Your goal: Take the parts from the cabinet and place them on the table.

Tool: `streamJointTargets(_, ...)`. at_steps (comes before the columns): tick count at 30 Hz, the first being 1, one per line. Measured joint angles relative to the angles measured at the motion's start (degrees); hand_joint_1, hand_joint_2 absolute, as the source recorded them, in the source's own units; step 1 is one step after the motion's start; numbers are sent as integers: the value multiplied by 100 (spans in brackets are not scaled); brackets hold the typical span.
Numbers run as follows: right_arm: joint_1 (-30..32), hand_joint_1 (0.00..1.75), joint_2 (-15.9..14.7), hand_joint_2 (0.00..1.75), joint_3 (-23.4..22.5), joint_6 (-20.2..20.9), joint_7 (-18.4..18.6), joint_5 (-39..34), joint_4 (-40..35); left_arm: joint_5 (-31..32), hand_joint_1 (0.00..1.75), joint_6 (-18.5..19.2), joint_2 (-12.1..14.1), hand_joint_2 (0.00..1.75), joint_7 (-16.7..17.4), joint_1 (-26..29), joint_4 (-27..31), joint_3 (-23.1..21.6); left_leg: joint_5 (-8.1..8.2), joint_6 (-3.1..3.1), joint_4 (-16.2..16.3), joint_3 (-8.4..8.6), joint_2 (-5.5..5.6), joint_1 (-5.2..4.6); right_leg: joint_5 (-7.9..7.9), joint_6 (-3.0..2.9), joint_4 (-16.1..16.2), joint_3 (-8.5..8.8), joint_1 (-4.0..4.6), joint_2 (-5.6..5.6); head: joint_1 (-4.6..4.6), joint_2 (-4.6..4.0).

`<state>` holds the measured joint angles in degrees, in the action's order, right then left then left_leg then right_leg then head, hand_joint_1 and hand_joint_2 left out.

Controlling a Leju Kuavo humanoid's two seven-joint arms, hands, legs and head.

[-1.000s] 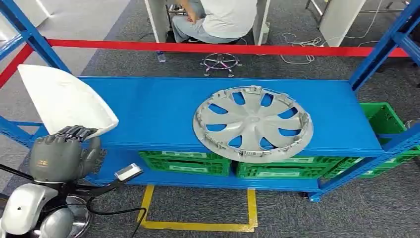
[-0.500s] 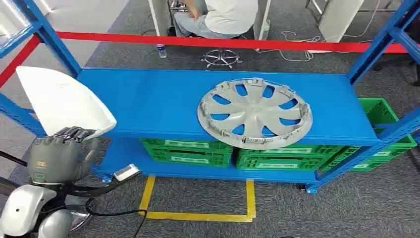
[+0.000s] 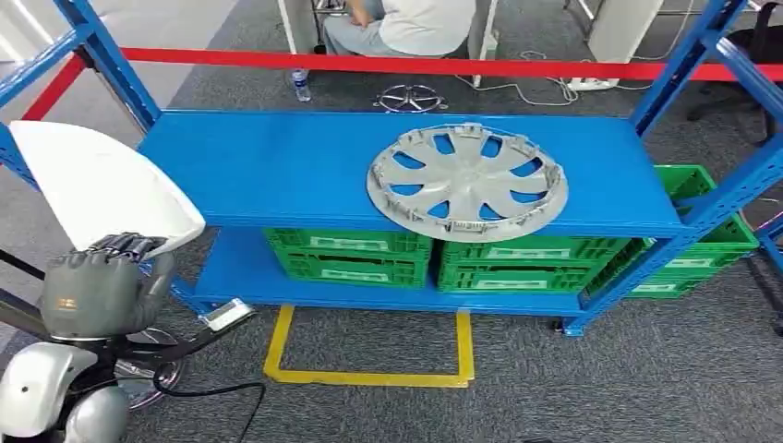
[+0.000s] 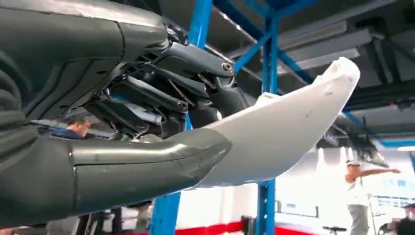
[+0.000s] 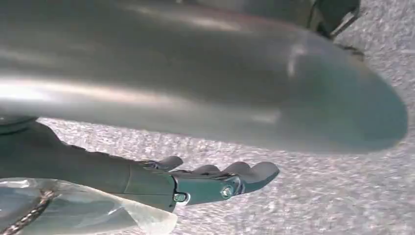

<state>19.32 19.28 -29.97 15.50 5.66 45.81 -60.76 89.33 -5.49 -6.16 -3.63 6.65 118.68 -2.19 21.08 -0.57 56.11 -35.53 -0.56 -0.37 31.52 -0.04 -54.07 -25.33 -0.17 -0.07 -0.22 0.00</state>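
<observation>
From the head view, the left hand (image 3: 97,291) grips a white panel (image 3: 97,189) just left of the blue rack (image 3: 277,166); a grey wheel cover (image 3: 466,182) lies on its top shelf, green crates (image 3: 351,257) beneath. The carry step looks underway; next comes finding the table.

At the left wrist, fingers (image 4: 161,98) clamp the panel.

At the right wrist, the right hand (image 5: 215,181) hangs empty, fingers loosely apart.

No writing is readable.

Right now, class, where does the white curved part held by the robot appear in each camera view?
Head view: white part far left, above the left hand.
Left wrist view: white part centre-right, beyond the fingers.
Right wrist view: not in it.
Shared landmark: blue rack post.
</observation>
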Motion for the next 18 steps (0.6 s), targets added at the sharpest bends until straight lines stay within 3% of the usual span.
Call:
streamJointTargets(1,-13,0,2,0,2,2,-2,-2,0,0,175,2,2,175,0,7,0,11,226,-35,89,-55,20,23,-69,-78,4,-68,-21,-34,-7,0)
streamJointTargets(2,-14,0,2,0,4,2,-2,0,-2,0,175,2,2,175,0,5,0,22,625,-66,338,-122,24,32,-140,-119,3,-150,-21,-36,-33,0)
streamJointTargets(4,-12,0,2,0,4,2,-2,0,-2,0,175,2,4,175,0,7,0,35,1320,-124,1163,-256,24,60,-279,-120,-6,-311,-14,-42,-37,0)
streamJointTargets(5,-12,0,2,0,4,-20,-2,-7,-2,-7,175,4,4,175,0,6,0,37,1478,-141,1551,-301,24,66,-347,-115,-27,-348,-12,-45,-42,0)
streamJointTargets(6,-16,0,2,0,2,-63,-2,-17,-2,-37,175,7,4,175,-2,5,-2,39,1440,-149,1793,-285,24,73,-420,-108,-59,-469,-12,-47,-42,0)
streamJointTargets(7,-15,0,2,0,2,-94,-2,-31,-2,-72,175,11,7,175,-15,4,-2,44,1282,-155,1799,-191,24,79,-474,-97,-96,-576,-13,-48,-46,0)
streamJointTargets(9,-15,0,2,0,4,-137,-2,-44,-2,-133,175,11,13,175,-52,0,-2,63,894,-145,1222,294,24,94,-554,-64,-182,-775,-14,-44,-42,0)
streamJointTargets(10,-15,0,2,0,9,-160,-2,-63,-2,-162,175,9,13,175,-68,-16,-2,81,796,-130,585,737,27,96,-592,-35,-241,-867,-17,-39,-44,0)
streamJointTargets(11,-12,0,2,0,13,-175,-2,-81,-7,-177,175,4,15,175,-74,-42,-2,94,998,-106,110,1011,37,89,-621,1,-278,-915,2,-30,-48,0)
streamJointTargets(12,-13,0,2,0,15,-177,-2,-92,-9,-179,175,0,17,175,-79,-50,-2,101,1063,-67,-137,1156,48,72,-655,30,-308,-943,10,-20,-33,0)
streamJointTargets(14,-14,0,2,0,15,-184,-2,-107,-9,-184,175,-4,22,175,-85,-66,-4,133,1036,4,-102,1067,43,43,-773,99,-293,-973,-2,-29,-44,0)
streamJointTargets(15,-1,0,2,0,15,-188,2,-118,-9,-184,175,-4,24,175,-87,-71,-4,144,991,66,-90,1029,42,26,-836,143,-274,-982,-8,-30,-31,0)
streamJointTargets(16,12,0,2,0,15,-207,9,-142,-9,-188,175,-4,26,175,-103,-86,-9,146,896,136,-126,956,9,70,-827,173,-294,-1037,-22,-18,-48,0)
streamJointTargets(18,18,0,2,0,17,-232,26,-175,-11,-199,175,-4,24,175,-129,-133,-9,151,745,227,-118,764,-6,56,-153,213,-718,-1255,-37,-6,-9,0)
